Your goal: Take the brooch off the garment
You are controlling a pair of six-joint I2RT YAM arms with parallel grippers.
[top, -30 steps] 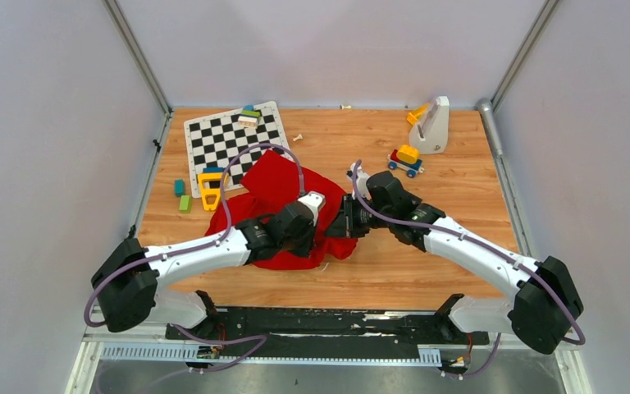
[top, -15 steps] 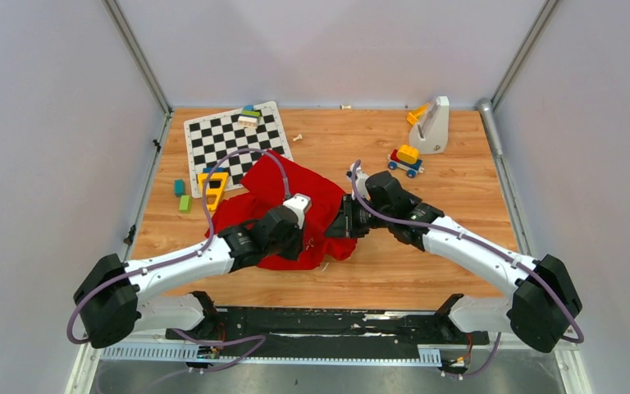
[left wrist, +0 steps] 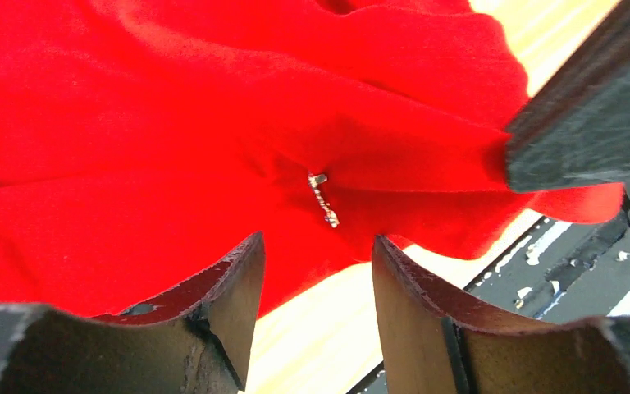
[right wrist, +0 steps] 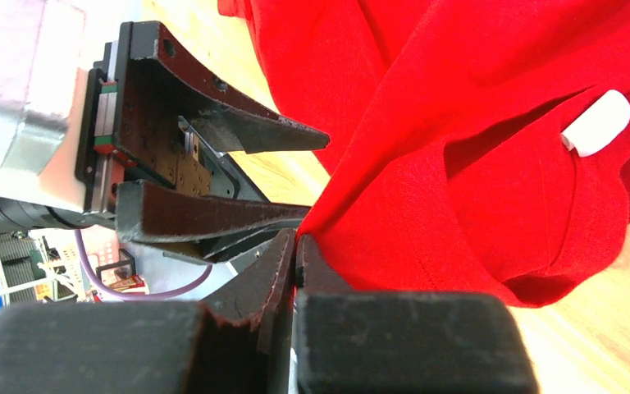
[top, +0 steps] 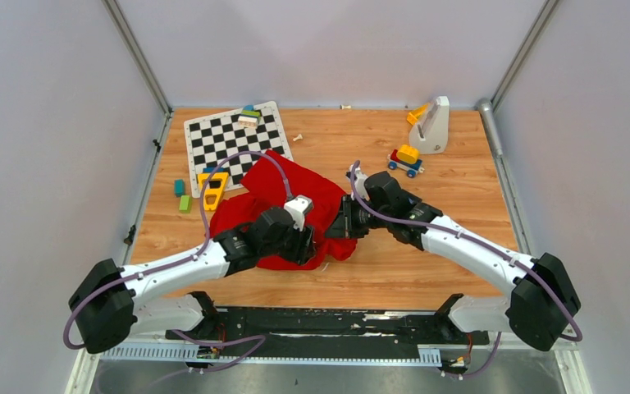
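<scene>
My left gripper (left wrist: 316,246): jaws part open, nothing held, low over red garment (left wrist: 131,123). Brooch (left wrist: 322,199) pinned in fold just ahead of my fingertips, centred between them, not touched. My right gripper (right wrist: 295,246): fingers pressed together, pinching garment edge beside left gripper.

Red garment (top: 283,185) lies crumpled in a loose heap on the wooden counter (top: 394,271), left of centre, with folds and ridges all over. Its right side is bunched and clamped between the fingers of the right tool (right wrist: 297,240). Brooch (left wrist: 322,199) is a small, thin, silvery bar with a beaded look. It sits pinned in a crease close to the garment's near edge, slanted, not yet off the cloth.
</scene>
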